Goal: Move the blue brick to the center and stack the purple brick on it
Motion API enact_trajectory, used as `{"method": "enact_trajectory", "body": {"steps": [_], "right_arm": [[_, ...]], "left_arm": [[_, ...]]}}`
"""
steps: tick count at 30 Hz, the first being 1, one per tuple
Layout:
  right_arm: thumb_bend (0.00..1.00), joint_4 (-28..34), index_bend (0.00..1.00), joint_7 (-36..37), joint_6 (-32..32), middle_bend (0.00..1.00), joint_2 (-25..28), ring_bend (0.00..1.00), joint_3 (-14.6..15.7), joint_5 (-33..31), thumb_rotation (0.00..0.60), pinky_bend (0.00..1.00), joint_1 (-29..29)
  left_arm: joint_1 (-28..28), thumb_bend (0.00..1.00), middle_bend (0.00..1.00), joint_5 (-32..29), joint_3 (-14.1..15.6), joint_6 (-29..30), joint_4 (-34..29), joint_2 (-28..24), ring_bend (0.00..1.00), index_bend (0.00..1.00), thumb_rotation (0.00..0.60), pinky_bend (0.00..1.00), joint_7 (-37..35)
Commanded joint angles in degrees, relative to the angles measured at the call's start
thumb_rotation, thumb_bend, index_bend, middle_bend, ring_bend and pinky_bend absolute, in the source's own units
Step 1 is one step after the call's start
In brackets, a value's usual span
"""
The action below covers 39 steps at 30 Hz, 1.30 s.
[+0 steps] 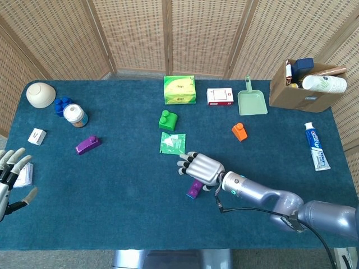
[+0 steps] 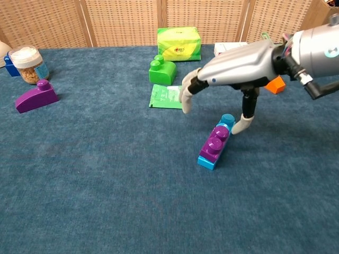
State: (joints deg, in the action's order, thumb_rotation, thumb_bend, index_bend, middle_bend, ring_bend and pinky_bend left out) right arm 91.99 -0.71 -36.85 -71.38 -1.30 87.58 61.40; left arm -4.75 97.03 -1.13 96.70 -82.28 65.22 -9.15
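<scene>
A small purple brick (image 2: 214, 142) sits on top of a light blue brick (image 2: 226, 121) near the table's middle, and the stack (image 1: 194, 189) lies at a slant. My right hand (image 2: 236, 56) hovers above and behind it with fingers spread, holding nothing. Its thumb tip hangs close beside the blue brick's far end. In the head view the right hand (image 1: 202, 168) is just beyond the stack. My left hand (image 1: 11, 174) stays at the table's left edge, fingers apart and empty. A second, larger purple brick (image 1: 88, 144) lies far to the left.
A green brick (image 1: 167, 120) and a green packet (image 1: 172, 143) lie just beyond the hand. An orange brick (image 1: 239, 131) is to the right. A jar (image 1: 74, 114), dark blue brick (image 1: 61, 105) and bowl (image 1: 41, 94) stand far left; a cardboard box (image 1: 305, 84) far right.
</scene>
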Motion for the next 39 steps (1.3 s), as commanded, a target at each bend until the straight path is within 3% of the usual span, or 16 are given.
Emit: {"method": "enact_trajectory", "body": {"steps": [1,12,23,28,31,39], "right_arm": [[0.16,0.7,0.24,0.9,-2.1,0.16,0.5,0.02,-0.2,0.6,0.6,0.15,-1.3],[0.14,1.2,0.17,6.5,-9.2,0.08,-1.5,0.0,-0.2,2.1,0.593,0.03,-5.5],[0.06,-0.4,0.13,7.3,-13.3,0.05,-4.7,0.0,-0.2,3.0,0.378,0.0,-8.2],[0.02,0.1,0.11,6.6,-13.6,0.04,-5.9,0.0,-0.4,1.5,0.21,0.0,-9.3],[0.02,0.4,0.1,6.3,-13.1,0.02,-6.4,0.0,-0.4,0.1,0.161,0.0,-9.8],[0.0,0.7,0.1,5.7,-14.0,0.02,-7.4,0.0,-0.1,-0.8,0.196,0.0,-11.6]], "left_arm": [[0.0,0.33,0.0,0.0,0.0,0.0,-0.2,-0.1,0.0,0.1,0.6,0.0,0.1],[-0.3,0.33,0.0,-0.2,0.0,-0.6,-0.8,-0.3,0.0,0.1,0.6,0.0,0.2],[-0.2,0.33,0.0,-0.4,-0.1,-0.6,-1.3,-0.6,0.0,0.1,0.6,0.0,0.0],[-0.2,0.33,0.0,-0.4,-0.1,-0.4,-1.5,-0.6,0.0,0.1,0.6,0.0,-0.1],[-0.1,0.33,0.0,-0.4,0.0,-0.4,-1.5,-0.5,0.0,0.1,0.6,0.0,0.0],[0.1,0.32,0.0,-0.4,-0.1,0.0,-1.5,-0.5,0.0,0.1,0.6,0.0,0.0]]}}
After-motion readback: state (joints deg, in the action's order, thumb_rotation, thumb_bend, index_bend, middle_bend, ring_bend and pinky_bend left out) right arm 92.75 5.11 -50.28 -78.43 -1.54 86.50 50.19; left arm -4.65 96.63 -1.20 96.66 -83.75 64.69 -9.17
